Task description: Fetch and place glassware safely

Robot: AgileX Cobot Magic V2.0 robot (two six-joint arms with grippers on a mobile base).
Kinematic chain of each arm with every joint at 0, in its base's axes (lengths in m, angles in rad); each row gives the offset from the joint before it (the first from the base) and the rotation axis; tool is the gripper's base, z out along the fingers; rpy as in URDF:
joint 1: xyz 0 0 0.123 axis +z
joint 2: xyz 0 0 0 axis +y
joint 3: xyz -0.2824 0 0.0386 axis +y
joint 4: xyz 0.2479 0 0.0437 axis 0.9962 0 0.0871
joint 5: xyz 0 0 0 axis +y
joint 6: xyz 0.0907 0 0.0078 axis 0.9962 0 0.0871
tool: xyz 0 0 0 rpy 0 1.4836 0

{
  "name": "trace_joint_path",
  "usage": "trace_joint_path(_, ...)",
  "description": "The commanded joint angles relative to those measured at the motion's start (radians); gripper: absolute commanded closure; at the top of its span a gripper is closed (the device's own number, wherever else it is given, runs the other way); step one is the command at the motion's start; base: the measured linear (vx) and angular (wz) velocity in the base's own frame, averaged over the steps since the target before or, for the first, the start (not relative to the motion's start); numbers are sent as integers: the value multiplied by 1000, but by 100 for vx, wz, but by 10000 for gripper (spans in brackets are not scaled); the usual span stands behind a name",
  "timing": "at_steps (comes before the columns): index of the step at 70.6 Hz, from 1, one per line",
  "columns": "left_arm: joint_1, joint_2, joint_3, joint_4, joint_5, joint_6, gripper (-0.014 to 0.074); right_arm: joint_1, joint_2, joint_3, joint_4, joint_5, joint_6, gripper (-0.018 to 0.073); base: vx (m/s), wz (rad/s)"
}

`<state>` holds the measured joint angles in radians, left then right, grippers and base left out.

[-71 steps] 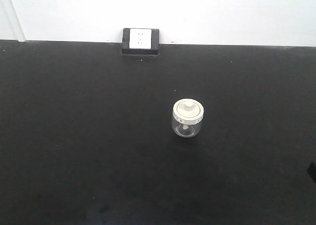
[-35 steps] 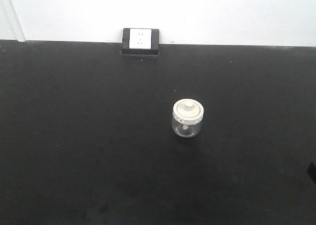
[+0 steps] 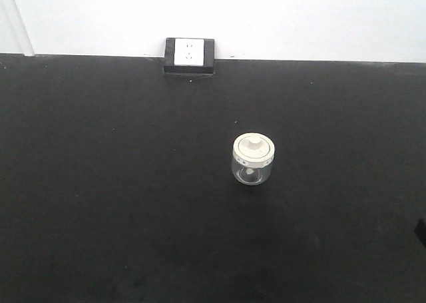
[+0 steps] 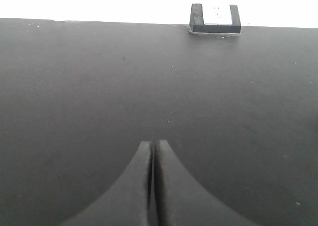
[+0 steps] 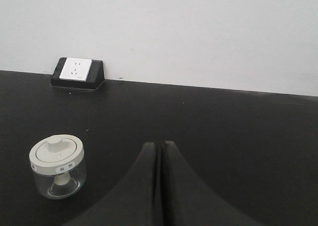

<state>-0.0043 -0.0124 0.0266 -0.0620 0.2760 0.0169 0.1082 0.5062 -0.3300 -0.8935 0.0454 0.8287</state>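
A small clear glass jar (image 3: 253,160) stands upright on the black tabletop (image 3: 100,183), a little right of centre in the front view and well forward of the back edge. Its round cream-white lid (image 3: 253,148) sits flat on top, with a central knob and small dark marks spaced around the rim; through the glass a pale stem under the lid can be made out. Nothing touches the jar. At the far edge of the tabletop, against the white wall (image 3: 299,16), sits a black wedge-shaped socket box (image 3: 190,55) with a white outlet face, well apart from the jar and to its left. In the right wrist view the right hand (image 5: 161,145) shows its two dark fingers pressed together with only a thin seam between them, holding nothing; the jar lies to its left, near but clear of the fingertips. In the left wrist view the left hand (image 4: 153,143) is likewise closed tight on nothing, its fingers meeting along a narrow line above bare black surface, with the socket box far ahead and to the right. The jar does not appear in that view.
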Motion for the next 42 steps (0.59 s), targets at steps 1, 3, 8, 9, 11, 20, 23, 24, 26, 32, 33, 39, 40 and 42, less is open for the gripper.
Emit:
trace_joint_path(1,1,-12,30,-11,-81,-9,603,-3,2,-30,-7,-39,-1,563,0,0)
trace_joint_path(3,1,-12,30,-11,-81,-9,603,-3,2,-30,-7,-36,-1,563,0,0)
trace_joint_path(8,1,-12,30,-11,-81,-9,603,-3,2,-30,-7,-35,-1,563,0,0)
trace_joint_path(9,1,-12,30,-11,-81,-9,603,-3,2,-30,-7,-35,-1,563,0,0)
trace_joint_path(11,1,-12,30,-11,-81,-9,603,-3,2,-30,-7,-35,-1,563,0,0)
trace_joint_path(20,1,-12,30,-11,-81,-9,603,-3,2,-30,-7,-35,-1,563,0,0)
trace_joint_path(23,1,-12,30,-11,-81,-9,603,-3,2,-30,-7,-35,-1,563,0,0)
trace_joint_path(24,1,-12,30,-11,-81,-9,603,-3,2,-30,-7,-35,-1,563,0,0)
trace_joint_path(26,1,-12,30,-11,-81,-9,603,-3,2,-30,-7,-35,-1,563,0,0)
trace_joint_path(32,1,-12,30,-11,-81,-9,603,-3,2,-30,-7,-35,-1,563,0,0)
trace_joint_path(33,1,-12,30,-11,-81,-9,603,-3,2,-30,-7,-35,-1,563,0,0)
trace_joint_path(39,1,-12,30,-11,-81,-9,603,-3,2,-30,-7,-35,-1,563,0,0)
trace_joint_path(40,1,-12,30,-11,-81,-9,603,-3,2,-30,-7,-35,-1,563,0,0)
trace_joint_path(42,1,-12,30,-11,-81,-9,603,-3,2,-30,-7,-35,-1,563,0,0)
